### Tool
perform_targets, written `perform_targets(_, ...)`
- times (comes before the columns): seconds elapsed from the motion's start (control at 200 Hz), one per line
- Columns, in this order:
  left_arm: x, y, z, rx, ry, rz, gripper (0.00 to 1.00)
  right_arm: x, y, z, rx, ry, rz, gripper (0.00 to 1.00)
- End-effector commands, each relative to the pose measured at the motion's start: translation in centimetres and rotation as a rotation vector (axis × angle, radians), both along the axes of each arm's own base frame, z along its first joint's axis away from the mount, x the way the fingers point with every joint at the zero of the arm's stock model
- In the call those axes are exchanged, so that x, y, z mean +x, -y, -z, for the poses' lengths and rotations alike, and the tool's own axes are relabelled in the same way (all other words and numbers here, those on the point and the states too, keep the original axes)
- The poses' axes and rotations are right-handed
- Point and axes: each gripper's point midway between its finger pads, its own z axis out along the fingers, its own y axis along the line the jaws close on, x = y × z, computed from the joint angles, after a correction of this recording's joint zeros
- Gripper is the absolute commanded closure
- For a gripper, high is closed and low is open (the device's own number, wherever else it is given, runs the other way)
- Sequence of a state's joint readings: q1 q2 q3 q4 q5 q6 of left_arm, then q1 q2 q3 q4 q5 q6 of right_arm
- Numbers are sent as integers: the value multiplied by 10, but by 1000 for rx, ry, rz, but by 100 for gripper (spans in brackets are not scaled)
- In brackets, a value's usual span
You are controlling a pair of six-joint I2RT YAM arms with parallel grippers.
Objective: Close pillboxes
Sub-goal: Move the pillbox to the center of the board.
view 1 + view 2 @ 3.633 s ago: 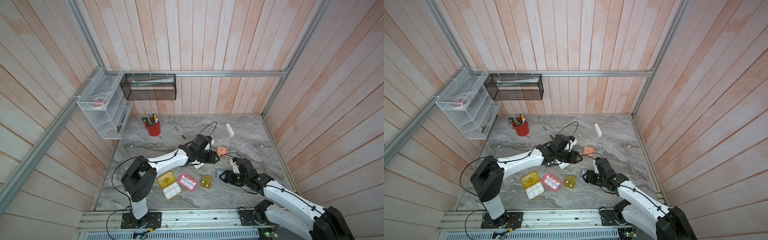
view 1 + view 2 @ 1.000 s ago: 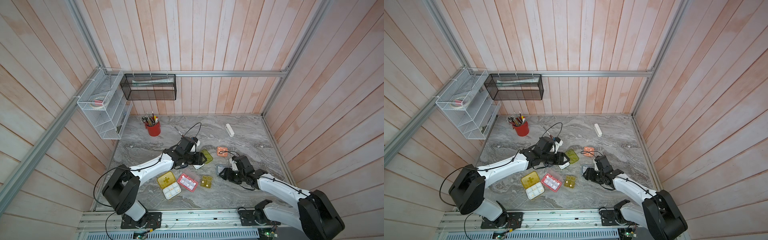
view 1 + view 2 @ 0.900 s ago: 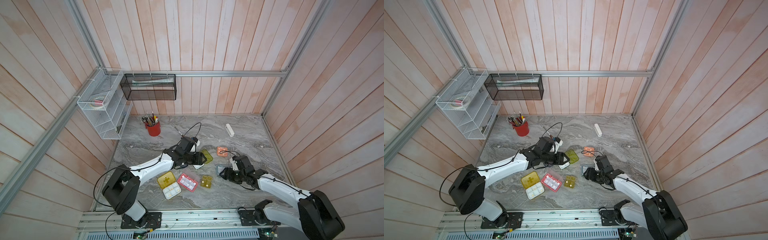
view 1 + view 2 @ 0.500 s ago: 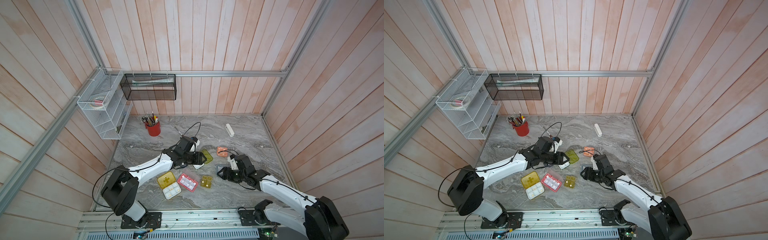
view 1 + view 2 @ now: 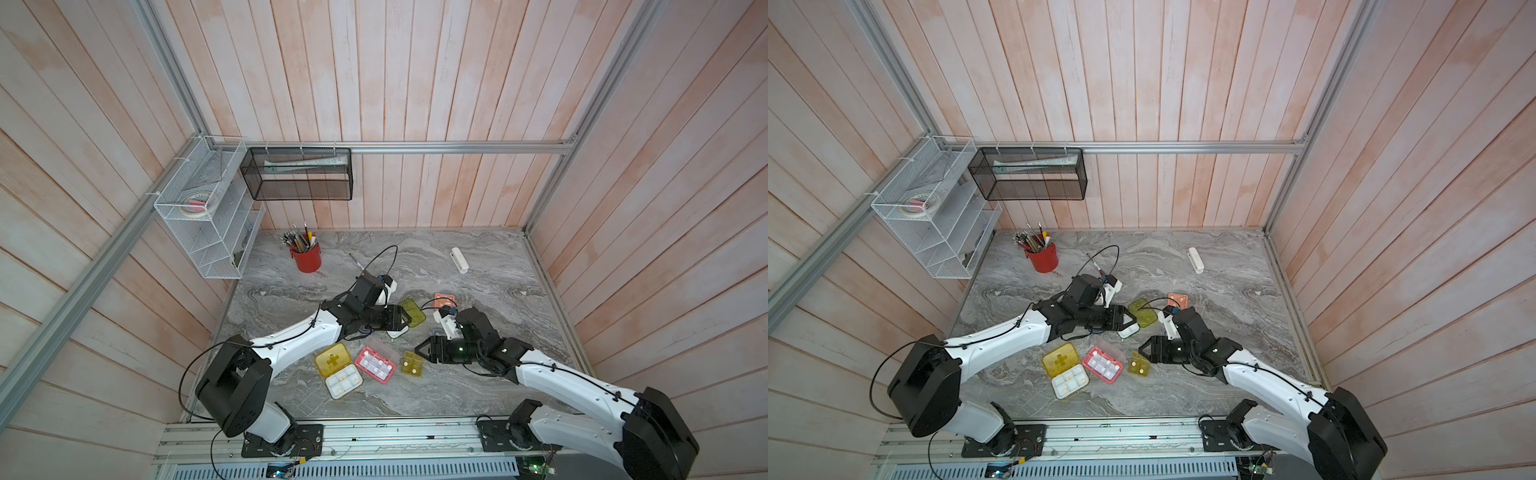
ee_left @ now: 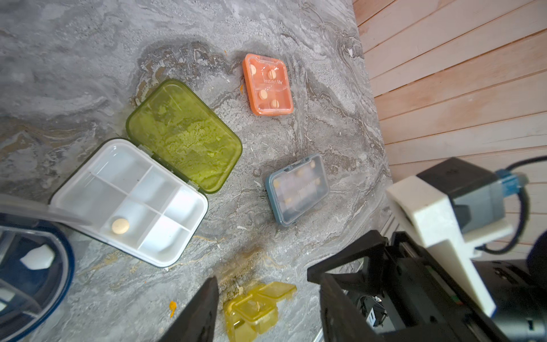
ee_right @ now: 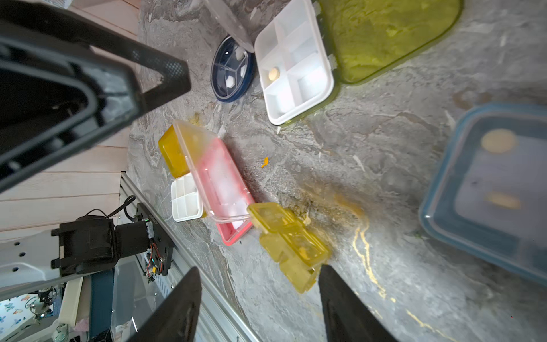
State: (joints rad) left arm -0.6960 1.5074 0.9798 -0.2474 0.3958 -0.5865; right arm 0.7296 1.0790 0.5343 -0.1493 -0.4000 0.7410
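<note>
In both top views the right claw (image 5: 417, 352) is hanging low over the worktop (image 5: 498, 299), just right of centre in the lower part of the frame. Its jaws are standing clearly apart and gripping nothing. The small amber pillbox (image 5: 412, 364) is lying directly ahead of its tips with its lids partly lifted. In the right wrist view the small amber pillbox (image 7: 290, 242) is sitting just in front of the gap, and one finger (image 7: 340, 305) is close to its corner. Whether they are touching I cannot tell.

The left claw (image 5: 408, 320) is hovering near the middle of the frame, also spread open and empty. It is over the edge of the lime-green pillbox (image 5: 412, 312), whose lid is lying flat back beside its white tray. Whether it is making contact there is unclear.

The pink pillbox (image 5: 375, 365) is resting just left of the amber one with its clear lid raised. The yellow pillbox with the cross (image 5: 332, 360) is lying open further left. The orange square pillbox (image 5: 444, 300) is sitting shut to the right of the green lid. The blue-grey pillbox (image 6: 297, 189), lid down, and the dark round pillbox (image 7: 231, 71) are showing clearly only in the wrist views.
</note>
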Motion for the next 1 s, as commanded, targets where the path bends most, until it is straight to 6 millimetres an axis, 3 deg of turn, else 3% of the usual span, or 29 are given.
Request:
perform_targets(0.0,-3,-6,-3,-5,12,5,43,5,-5,-9,0,20,23,35)
perform_targets(0.27,-8,-10,1,-7,2,8,43,3,-2,-10,3,20,44,35)
perform_targets(0.505,-7,-10,-2,-10,12,6,43,-21,-11,-12,30,15,21,35)
perform_targets(0.75,-6,-8,-3,-21,11,8,43,-48,-28,6,27,-36,-6,35)
perform_targets(0.995,-9,-13,-5,-19,14,2,43,-49,-44,16,-5,-36,-26,35)
